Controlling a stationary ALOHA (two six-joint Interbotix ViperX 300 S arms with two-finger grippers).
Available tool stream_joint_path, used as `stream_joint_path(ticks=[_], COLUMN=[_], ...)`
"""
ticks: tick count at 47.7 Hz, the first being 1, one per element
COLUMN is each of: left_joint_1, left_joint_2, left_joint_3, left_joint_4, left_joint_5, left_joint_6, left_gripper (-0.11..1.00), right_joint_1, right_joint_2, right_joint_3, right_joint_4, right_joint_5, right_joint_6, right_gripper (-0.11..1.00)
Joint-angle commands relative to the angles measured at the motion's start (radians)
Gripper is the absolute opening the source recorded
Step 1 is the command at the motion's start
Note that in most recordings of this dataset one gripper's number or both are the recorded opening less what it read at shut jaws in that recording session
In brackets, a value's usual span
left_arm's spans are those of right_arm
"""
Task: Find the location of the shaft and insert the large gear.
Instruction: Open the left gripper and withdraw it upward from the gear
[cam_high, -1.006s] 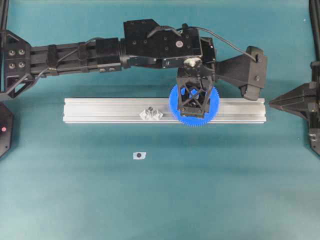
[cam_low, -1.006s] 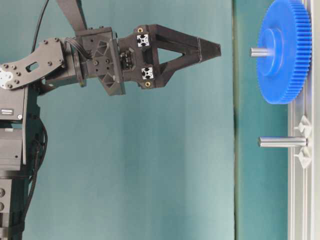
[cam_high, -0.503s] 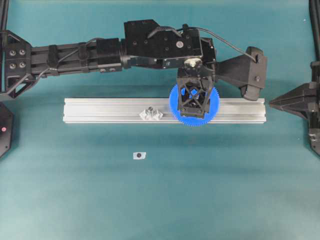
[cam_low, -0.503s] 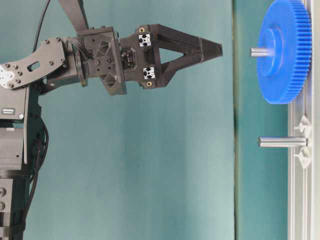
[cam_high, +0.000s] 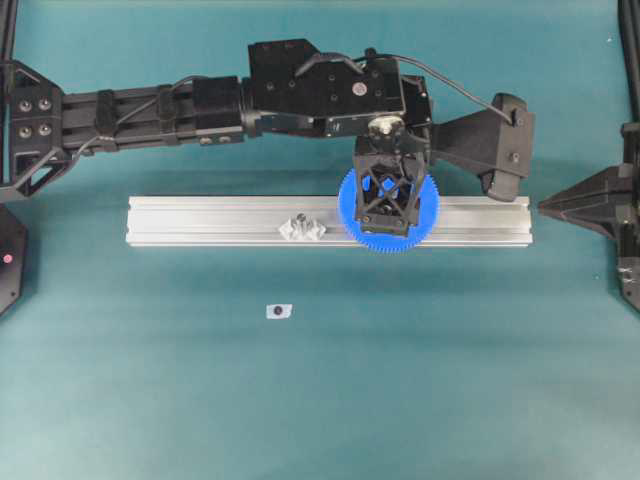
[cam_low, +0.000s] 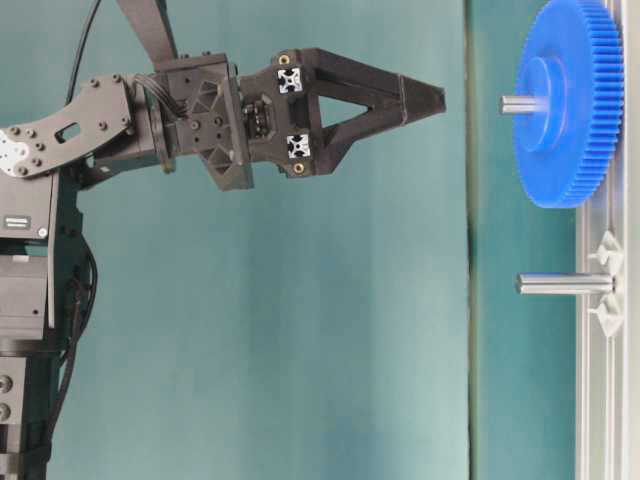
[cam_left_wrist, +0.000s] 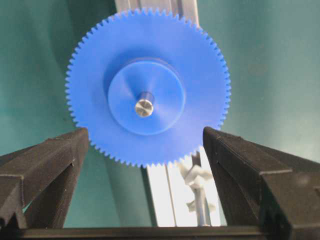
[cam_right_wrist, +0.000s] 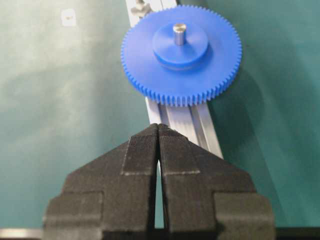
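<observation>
The large gear (cam_high: 352, 215) (cam_low: 565, 100) (cam_left_wrist: 200, 75) (cam_right_wrist: 145, 55) is a bright blue toothed wheel lying flat on the aluminium rail (cam_high: 200, 220). It sits on the shaft, whose metal tip (cam_left_wrist: 144, 107) (cam_right_wrist: 179, 32) (cam_low: 518, 103) pokes out of the raised hub. My left gripper (cam_high: 388, 205) (cam_low: 425, 98) (cam_left_wrist: 145, 132) hangs open straight over the gear, a clear gap away, with nothing between its fingers (cam_left_wrist: 60, 155). My right gripper (cam_high: 545, 207) (cam_right_wrist: 158, 126) is shut and empty off the rail's right end, pointing at the gear.
A second bare metal peg between clear bracket pieces (cam_high: 300, 228) (cam_low: 565, 284) (cam_left_wrist: 199, 200) stands on the rail left of the gear. A small white tag with a dark dot (cam_high: 278, 311) lies on the teal mat in front of the rail.
The left gripper has shifted only very slightly. The gear stays seated on the shaft and the right arm has not moved.
</observation>
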Motion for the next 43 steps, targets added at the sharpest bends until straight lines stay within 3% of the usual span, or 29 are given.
stream_joint_path(ticks=[1,43], left_joint_1=[0.0,-0.003], left_joint_2=[-0.023,-0.017], left_joint_3=[-0.028,-0.038], left_joint_4=[0.003,0.003], left_joint_5=[-0.003,0.002], left_joint_6=[0.0,0.003], left_gripper=[0.91,0.91], right_joint_1=[-0.003,-0.003], right_joint_2=[0.008,0.008], right_joint_3=[-0.02,-0.021], right_joint_4=[-0.002,-0.002], right_joint_5=[-0.006,-0.006], right_joint_6=[0.009,0.009], right_gripper=[-0.01,-0.01])
